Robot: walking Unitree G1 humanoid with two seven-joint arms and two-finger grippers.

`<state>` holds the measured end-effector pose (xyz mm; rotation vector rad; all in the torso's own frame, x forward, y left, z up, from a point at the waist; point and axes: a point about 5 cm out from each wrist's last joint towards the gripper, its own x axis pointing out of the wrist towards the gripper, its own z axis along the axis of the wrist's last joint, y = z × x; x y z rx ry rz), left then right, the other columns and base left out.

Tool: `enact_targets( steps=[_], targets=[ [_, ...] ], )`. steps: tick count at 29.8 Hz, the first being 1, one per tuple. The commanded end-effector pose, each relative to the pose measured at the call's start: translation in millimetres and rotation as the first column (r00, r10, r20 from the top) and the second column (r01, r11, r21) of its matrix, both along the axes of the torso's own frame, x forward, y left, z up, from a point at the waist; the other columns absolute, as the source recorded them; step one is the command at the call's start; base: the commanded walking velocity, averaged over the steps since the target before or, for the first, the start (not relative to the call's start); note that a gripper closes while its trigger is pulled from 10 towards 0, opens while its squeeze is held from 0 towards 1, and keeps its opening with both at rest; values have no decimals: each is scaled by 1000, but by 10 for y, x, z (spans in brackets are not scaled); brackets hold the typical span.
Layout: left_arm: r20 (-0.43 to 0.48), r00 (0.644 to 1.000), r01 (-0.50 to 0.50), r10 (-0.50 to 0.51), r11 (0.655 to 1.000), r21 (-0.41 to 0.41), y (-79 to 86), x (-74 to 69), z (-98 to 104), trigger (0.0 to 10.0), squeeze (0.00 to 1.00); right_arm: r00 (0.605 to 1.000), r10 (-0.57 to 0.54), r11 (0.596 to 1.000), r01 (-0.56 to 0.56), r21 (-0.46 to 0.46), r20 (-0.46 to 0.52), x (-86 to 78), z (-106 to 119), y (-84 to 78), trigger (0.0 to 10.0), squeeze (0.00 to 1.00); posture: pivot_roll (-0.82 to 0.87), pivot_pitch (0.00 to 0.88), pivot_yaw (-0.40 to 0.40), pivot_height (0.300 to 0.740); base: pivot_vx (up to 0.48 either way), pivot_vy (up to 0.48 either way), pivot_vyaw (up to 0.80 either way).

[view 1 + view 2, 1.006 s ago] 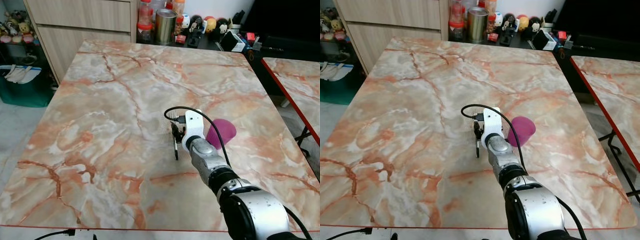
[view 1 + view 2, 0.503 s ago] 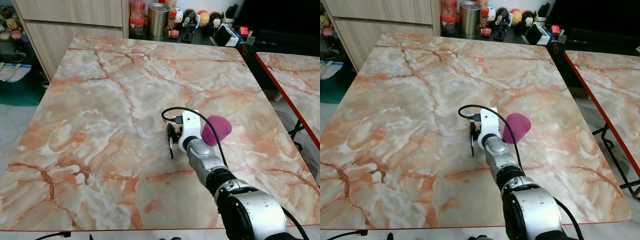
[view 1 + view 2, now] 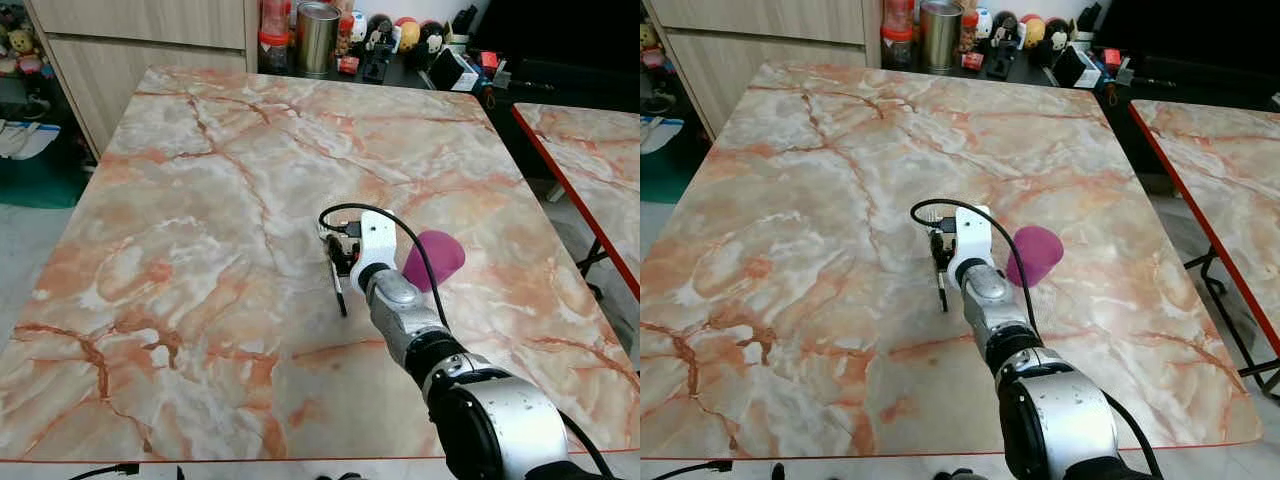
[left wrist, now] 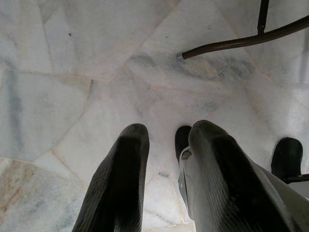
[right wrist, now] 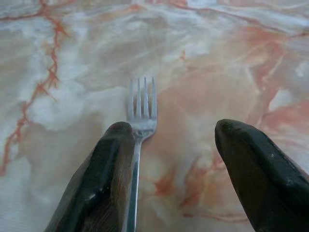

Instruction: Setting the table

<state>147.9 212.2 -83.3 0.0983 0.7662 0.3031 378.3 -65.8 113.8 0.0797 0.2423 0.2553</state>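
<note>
A silver fork point(image 5: 143, 113) lies flat on the marble table point(image 3: 200, 200), tines pointing away from my wrist. My right gripper point(image 5: 169, 145) stands open low over it, and the fork's handle runs along the inner side of one black finger point(image 5: 104, 179). In the eye views the right gripper point(image 3: 340, 290) sits near the table's middle. A purple cup point(image 3: 433, 260) lies tipped on the table just to its right, apart from it. My left gripper point(image 4: 164, 145) hangs idle over the floor, fingers a little apart with nothing between them.
A second marble table with a red edge point(image 3: 590, 150) stands to the right across a narrow gap. A wooden cabinet point(image 3: 150, 30) and a dark shelf with a metal tin point(image 3: 318, 22), bottles and small figures stand behind the table's far edge.
The camera has shifted a little. My right gripper has edged slightly left over the table, away from the purple cup, which has stayed in place.
</note>
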Motion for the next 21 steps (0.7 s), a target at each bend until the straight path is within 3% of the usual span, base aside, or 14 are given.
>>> enact_targets(
  steps=[1, 11, 21],
  targets=[
    [-237, 971, 5, -35, 992, -128, -396, -606, -287, 10000, 0, 999, 22, 1000, -23, 16, 31, 14, 70, 66, 10000, 0, 105, 166, -249, 740, 0, 0, 0],
    [-243, 970, -14, -15, 993, -118, -348, -639, -290, 10000, 0, 995, 102, 995, -102, 18, 6, -64, 2, 256, 10000, 0, 114, 181, -260, 740, 0, 0, 0],
    [-265, 964, -15, -20, 992, -129, -356, -696, -306, 10000, 0, 996, 65, 998, -67, -22, -68, -128, -151, 247, 10000, 0, 118, 187, -259, 740, 0, 0, 0]
  ],
)
